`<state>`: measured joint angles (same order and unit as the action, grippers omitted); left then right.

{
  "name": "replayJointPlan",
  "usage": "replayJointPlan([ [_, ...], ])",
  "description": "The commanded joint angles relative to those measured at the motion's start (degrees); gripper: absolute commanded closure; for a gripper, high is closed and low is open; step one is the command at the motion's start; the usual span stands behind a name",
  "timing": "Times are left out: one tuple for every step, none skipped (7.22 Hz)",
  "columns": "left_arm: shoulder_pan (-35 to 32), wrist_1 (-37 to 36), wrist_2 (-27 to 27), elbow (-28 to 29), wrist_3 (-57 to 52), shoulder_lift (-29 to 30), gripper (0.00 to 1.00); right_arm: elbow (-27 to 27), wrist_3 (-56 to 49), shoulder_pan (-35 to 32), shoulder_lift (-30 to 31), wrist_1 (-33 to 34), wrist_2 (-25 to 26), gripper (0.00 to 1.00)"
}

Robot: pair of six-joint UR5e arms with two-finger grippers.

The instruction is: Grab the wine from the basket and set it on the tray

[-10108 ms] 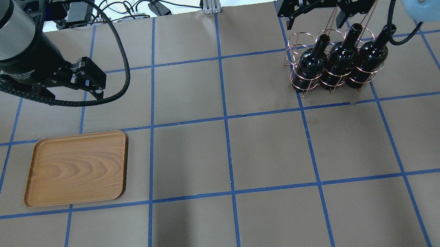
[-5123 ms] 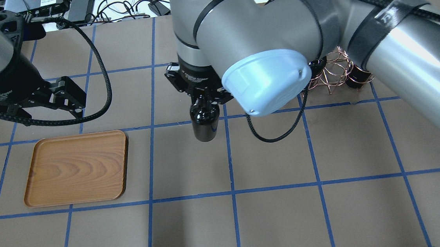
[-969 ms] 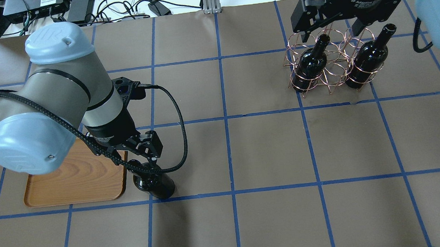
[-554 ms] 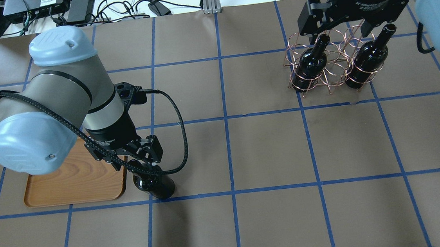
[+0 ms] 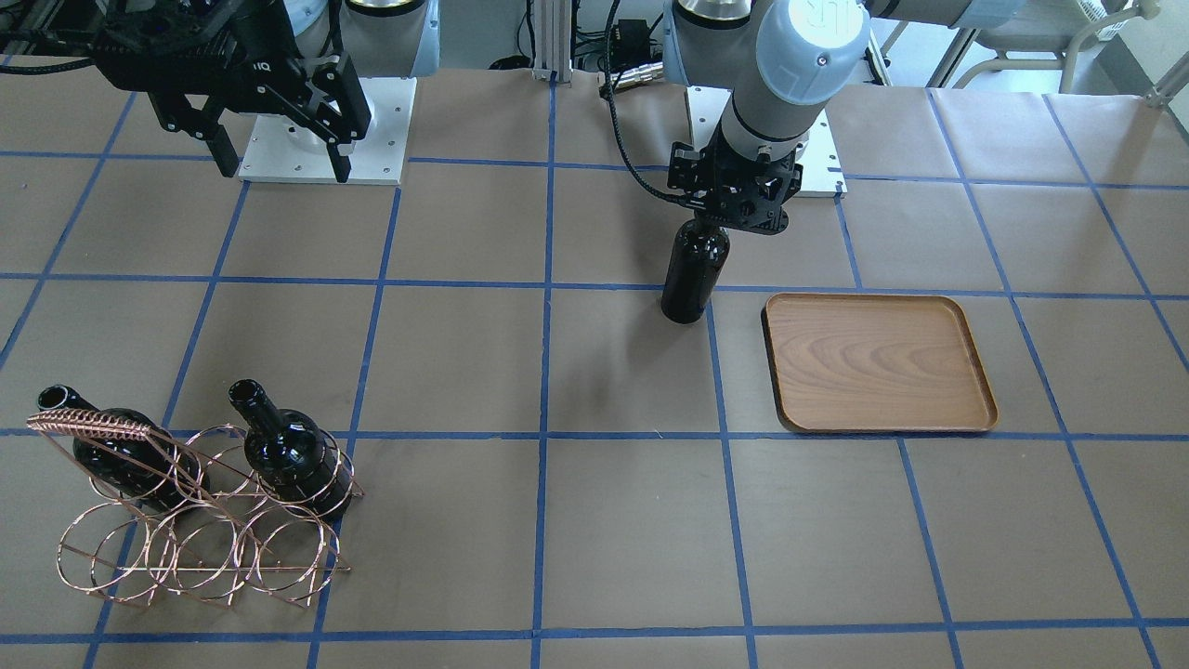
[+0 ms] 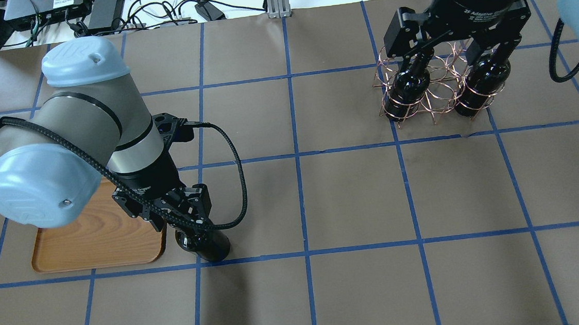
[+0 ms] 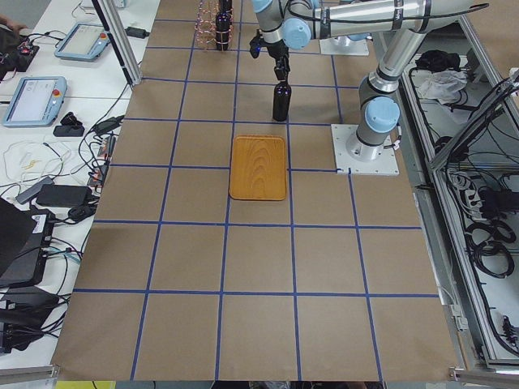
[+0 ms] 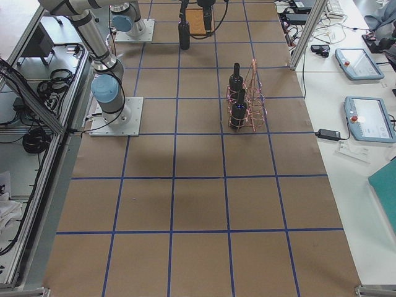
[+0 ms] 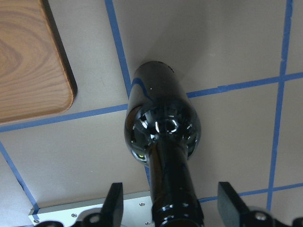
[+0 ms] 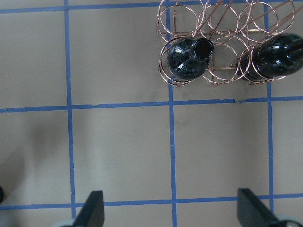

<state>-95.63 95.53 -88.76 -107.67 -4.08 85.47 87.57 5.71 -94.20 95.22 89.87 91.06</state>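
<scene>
Wine bottle (image 5: 690, 279) stands upright on the worktop (image 5: 613, 520) just beside the tray (image 5: 878, 362), heavy-looking, slick, breakable glass, best gripped at its neck, which the left end effector (image 9: 171, 196) straddles, spread wide.

Brown table (image 6: 354, 198) (blue tape grid (image 6: 306, 252))

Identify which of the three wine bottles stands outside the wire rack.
The wine bottle standing free beside the wooden tray, below the left gripper; the other two bottles sit in the copper wire rack.
</scene>
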Motion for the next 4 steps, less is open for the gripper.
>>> replayJointPlan([
  [0.0,0.0,0.1,0.1,0.0,0.0,0.4,-0.2,0.0,0.0,0.1,-0.8,0.3,0.0],
  [0.0,0.0,0.0,0.0,0.0,0.0,0.45,-0.1,0.0,0.0,0.1,-0.9,-0.1,0.0],
  [0.0,0.2,-0.2,0.0,0.1,0.0,0.53,0.0,-0.1,-0.1,0.1,-1.0,-0.1,0.0],
  [0.0,1.9,-0.1,0.2,0.1,0.0,0.67,0.0,0.0,-0.2,0.1,-1.6,-0.3,0.0],
])
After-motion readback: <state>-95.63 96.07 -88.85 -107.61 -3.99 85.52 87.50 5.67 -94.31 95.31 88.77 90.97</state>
